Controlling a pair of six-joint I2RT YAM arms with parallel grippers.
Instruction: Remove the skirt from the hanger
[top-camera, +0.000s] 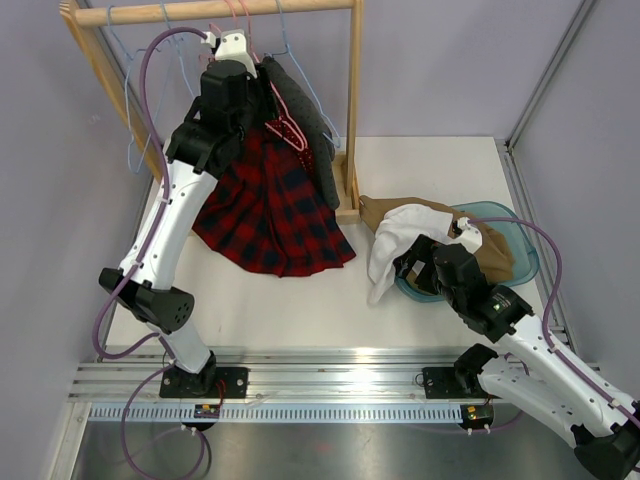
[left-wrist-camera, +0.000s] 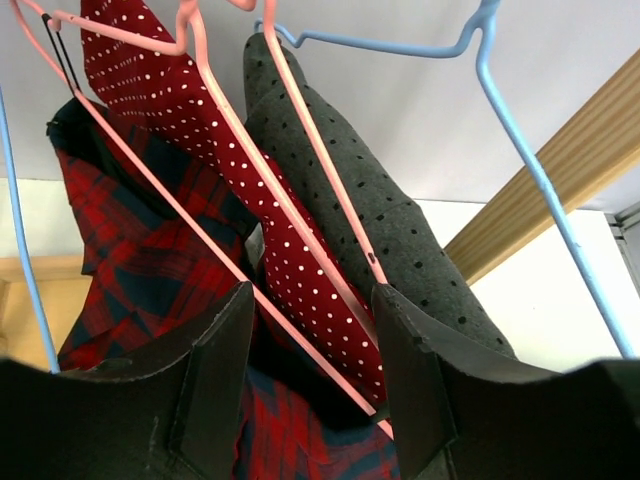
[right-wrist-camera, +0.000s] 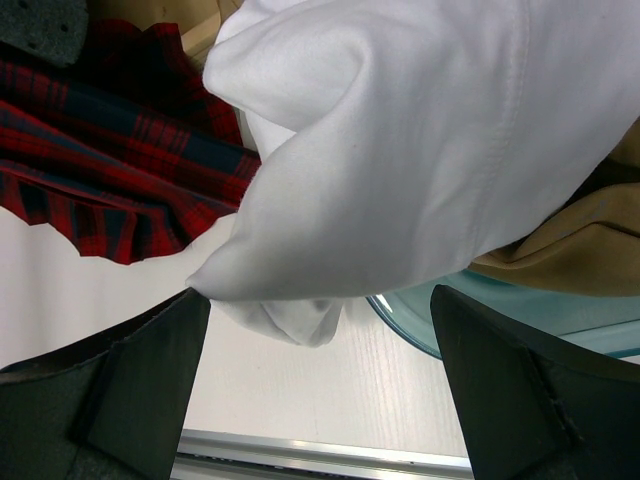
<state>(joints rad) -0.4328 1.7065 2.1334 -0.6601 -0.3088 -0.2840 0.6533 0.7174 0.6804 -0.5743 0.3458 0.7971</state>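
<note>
A red and navy plaid skirt (top-camera: 268, 215) hangs from a pink hanger (left-wrist-camera: 150, 180) on the wooden rail (top-camera: 215, 12), its hem spread on the table. My left gripper (top-camera: 236, 52) is raised at the rail among the hangers. In the left wrist view the left gripper (left-wrist-camera: 312, 330) is open, with the pink hanger's bar and the plaid skirt (left-wrist-camera: 140, 270) between its fingers. A red dotted garment (left-wrist-camera: 270, 240) and a grey dotted garment (left-wrist-camera: 390, 230) hang beside it. My right gripper (right-wrist-camera: 320, 350) is open and empty, just above a white cloth (right-wrist-camera: 420, 150).
A blue basin (top-camera: 510, 250) at the right holds a tan garment (top-camera: 480, 240) and the white cloth (top-camera: 395, 245), which hangs over its rim. Blue wire hangers (left-wrist-camera: 520, 130) hang on the rail. The rack's wooden post (top-camera: 352, 110) stands mid-table.
</note>
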